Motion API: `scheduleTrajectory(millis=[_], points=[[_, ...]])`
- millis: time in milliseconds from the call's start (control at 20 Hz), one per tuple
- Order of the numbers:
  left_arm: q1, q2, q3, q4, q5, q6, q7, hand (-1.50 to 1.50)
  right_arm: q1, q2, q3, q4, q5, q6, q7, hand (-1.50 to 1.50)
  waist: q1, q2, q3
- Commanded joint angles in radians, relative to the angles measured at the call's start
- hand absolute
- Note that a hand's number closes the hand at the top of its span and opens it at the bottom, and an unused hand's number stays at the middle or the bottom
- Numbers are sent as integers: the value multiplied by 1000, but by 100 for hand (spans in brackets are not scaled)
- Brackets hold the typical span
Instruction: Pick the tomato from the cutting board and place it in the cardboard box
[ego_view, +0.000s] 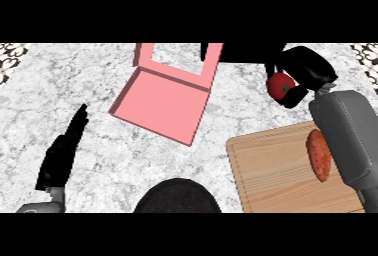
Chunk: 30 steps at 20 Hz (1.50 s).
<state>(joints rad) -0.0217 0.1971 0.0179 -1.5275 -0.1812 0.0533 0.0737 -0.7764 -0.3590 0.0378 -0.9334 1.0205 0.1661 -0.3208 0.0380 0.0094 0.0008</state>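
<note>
My right hand (306, 70) is at the upper right, its fingers curled round the red tomato (280, 84), which hangs above the marble counter beyond the board's far edge. The wooden cutting board (269, 170) lies at the lower right, partly under my right forearm. The box (164, 102) is pink, open, with a raised flap at its far side; it sits left of the tomato at the upper middle. My left hand (63, 152) rests open at the lower left, fingers straight and pointing up the view.
A long orange-red vegetable (319, 155) lies on the board beside my right forearm. A dark rounded shape (177, 197) shows at the lower middle edge. A dark object (240, 52) sits behind the box at the top.
</note>
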Motion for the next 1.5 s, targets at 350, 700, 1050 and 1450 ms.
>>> scheduleTrajectory(millis=[350,700,1050,1450], points=[[37,1,18,-24,0,6,13,0,-145,119,-152,-61,-337,214,-171,150,-32,-13,0],[60,-11,-3,-88,-22,6,38,0,-304,228,-140,-85,-374,260,3,150,-27,-12,-1],[-18,1,53,51,-5,-5,-16,0,-377,340,-90,-24,-326,164,112,150,-27,-8,-1],[22,-18,18,2,-28,-5,-7,0,-541,358,81,222,-431,66,237,150,0,-5,-2]])
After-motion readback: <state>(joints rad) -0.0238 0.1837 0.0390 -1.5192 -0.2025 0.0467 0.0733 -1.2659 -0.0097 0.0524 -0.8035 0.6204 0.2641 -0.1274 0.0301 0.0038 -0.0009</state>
